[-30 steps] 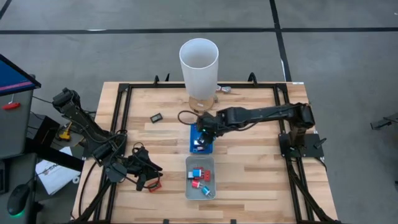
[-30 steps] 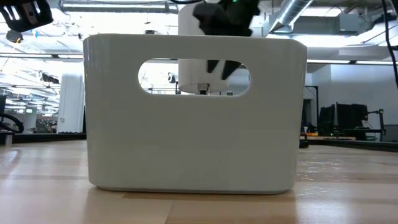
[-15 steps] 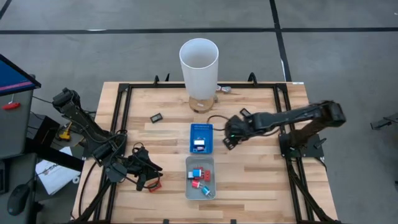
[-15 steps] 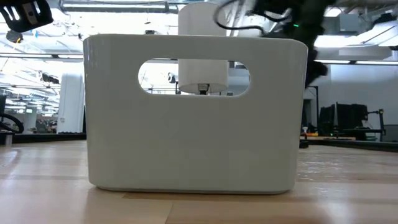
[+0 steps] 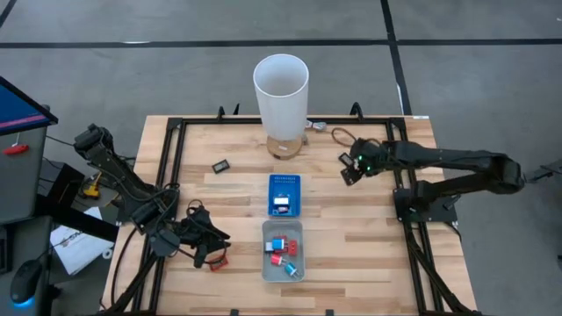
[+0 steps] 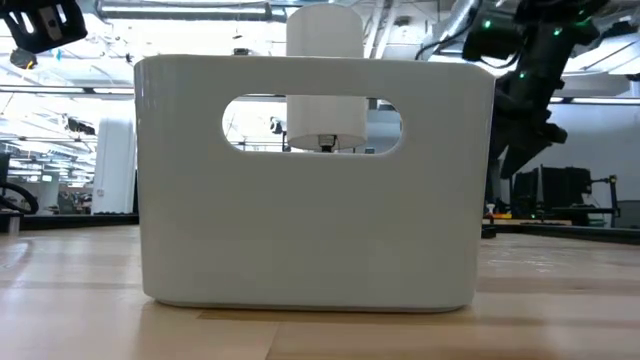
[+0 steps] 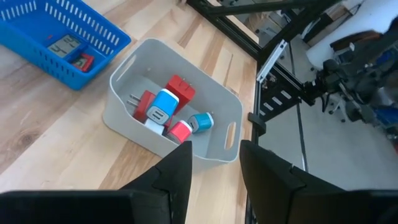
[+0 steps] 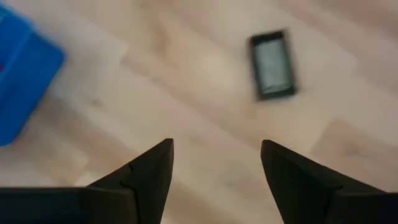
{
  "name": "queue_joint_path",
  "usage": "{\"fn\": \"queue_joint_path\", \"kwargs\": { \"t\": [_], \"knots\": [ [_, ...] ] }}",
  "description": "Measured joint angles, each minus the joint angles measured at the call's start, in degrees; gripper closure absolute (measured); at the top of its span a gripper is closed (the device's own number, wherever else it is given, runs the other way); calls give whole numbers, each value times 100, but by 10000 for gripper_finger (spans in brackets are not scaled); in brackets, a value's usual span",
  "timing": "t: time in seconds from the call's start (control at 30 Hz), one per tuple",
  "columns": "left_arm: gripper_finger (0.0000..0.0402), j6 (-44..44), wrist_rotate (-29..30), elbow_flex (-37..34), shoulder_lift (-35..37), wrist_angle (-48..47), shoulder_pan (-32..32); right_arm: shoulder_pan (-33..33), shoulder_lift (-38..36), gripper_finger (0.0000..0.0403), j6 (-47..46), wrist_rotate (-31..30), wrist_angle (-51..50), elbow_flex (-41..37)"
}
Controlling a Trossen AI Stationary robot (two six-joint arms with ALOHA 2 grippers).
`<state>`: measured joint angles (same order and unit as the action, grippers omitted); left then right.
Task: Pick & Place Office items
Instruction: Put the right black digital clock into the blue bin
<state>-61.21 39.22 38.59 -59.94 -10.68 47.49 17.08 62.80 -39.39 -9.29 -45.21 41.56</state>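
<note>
**Right arm lines up on a stray piece.** My right pincer (image 5: 350, 168) hangs open and empty above the right side of the table (image 5: 351, 237), pointing back across it toward the middle. In its wrist view a small black piece with a grey face (image 8: 272, 65) lies on bare wood ahead of the spread fingers. The corner of the blue tray (image 8: 18, 81) sits off to one side.

I take that piece to be the black one (image 5: 220, 165) seen from above, lying alone to the right of the tall white cylinder (image 5: 281, 96), though I cannot be sure. If so, it lies close by the right pincer, on the same side of the cylinder and the blue tray.

Its long side runs roughly away from the pincer, so the fingers already stand across its narrow width. A straight reach should need little turning of the wrist.

My left pincer (image 5: 211, 254) waits raised at the front left, its fingers parted with nothing seen between them. It looks much farther from the black piece than the right one.

The other pieces, red, blue and white, sit in the grey tray (image 5: 266, 263), and the blue tray holds a light-faced one.
</note>
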Motion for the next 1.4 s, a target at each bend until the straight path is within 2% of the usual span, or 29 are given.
{"fn": "queue_joint_path", "kwargs": {
  "t": [0.2, 0.5, 0.7, 1.4],
  "knots": [
    [270, -95, 3, 0, 0, 43, -79, 955, 235, 168, 995, -99, 244, -4],
    [270, -409, 14, 2, 0, 46, -136, 1914, 1266, 168, 2105, 651, 1012, -7],
    [270, -543, 33, 2, 0, 63, -136, 2362, 1814, 168, 2350, 1013, 1371, -4],
    [270, -647, 2, 2, 0, 166, -339, 2407, 2451, 168, 2610, 1238, 1685, -4]
  ]
}}
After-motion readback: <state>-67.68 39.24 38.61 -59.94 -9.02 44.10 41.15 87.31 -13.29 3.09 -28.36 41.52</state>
